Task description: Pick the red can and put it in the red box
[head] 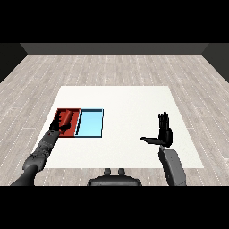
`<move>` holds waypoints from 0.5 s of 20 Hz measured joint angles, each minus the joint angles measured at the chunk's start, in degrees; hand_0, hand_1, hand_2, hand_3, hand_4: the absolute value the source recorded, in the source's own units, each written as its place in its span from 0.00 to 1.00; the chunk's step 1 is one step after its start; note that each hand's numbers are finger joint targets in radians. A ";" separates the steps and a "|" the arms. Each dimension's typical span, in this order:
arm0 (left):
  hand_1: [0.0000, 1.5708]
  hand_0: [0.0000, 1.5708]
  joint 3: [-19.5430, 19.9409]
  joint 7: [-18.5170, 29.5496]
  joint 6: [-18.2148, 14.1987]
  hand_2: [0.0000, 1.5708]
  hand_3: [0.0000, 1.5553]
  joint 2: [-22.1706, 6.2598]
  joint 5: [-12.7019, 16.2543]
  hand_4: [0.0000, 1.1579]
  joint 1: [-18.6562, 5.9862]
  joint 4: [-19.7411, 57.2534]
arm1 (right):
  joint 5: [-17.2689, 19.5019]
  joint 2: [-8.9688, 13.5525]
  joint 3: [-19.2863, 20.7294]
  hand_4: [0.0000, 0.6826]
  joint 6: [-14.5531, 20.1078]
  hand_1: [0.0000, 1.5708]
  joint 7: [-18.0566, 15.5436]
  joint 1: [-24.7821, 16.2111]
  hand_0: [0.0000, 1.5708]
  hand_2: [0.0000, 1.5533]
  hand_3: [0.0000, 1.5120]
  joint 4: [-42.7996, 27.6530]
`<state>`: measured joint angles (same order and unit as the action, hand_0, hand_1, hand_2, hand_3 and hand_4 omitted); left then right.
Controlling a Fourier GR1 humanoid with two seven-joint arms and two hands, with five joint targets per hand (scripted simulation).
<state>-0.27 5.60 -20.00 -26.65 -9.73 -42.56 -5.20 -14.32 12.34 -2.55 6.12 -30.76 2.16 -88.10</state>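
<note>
Red can [68,119] lying inside the red tray [59,114], at the left of the white bench [125,103], just beside the light blue tray [91,124]. Left hand [60,127] reaching over the red tray, at the can; whether curled round it cannot be told. Right hand [164,132] raised well apart at the right, fingers straight, thumb out.

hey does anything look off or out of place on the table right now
Nothing stands out. The red can is inside the red tray, with the left hand at it. The light blue tray sits square beside it, and the right hand is open over bare table.
</note>
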 measured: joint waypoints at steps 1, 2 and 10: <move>0.00 0.00 -0.76 -0.48 0.32 0.00 0.00 -0.09 -0.87 0.00 -0.19 0.75 | -0.19 0.04 0.23 0.00 -0.09 0.00 0.10 0.33 0.00 0.00 0.00 -0.04; 0.00 0.00 -1.24 -1.24 1.02 0.00 0.00 -0.36 -1.46 0.00 -0.55 1.46 | -0.18 -0.12 -0.02 0.00 -0.21 0.00 0.19 0.18 0.00 0.00 0.00 -0.33; 0.00 0.00 0.43 -3.37 1.97 0.00 0.00 -1.47 -0.25 0.00 -1.38 2.14 | -0.35 -0.20 0.22 0.00 -1.45 0.00 -0.88 -1.91 0.00 0.00 0.00 -2.40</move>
<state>0.16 2.23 -18.03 -28.12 -9.98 -43.95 -3.05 -14.66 12.14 -2.33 4.67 -31.65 0.24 -90.50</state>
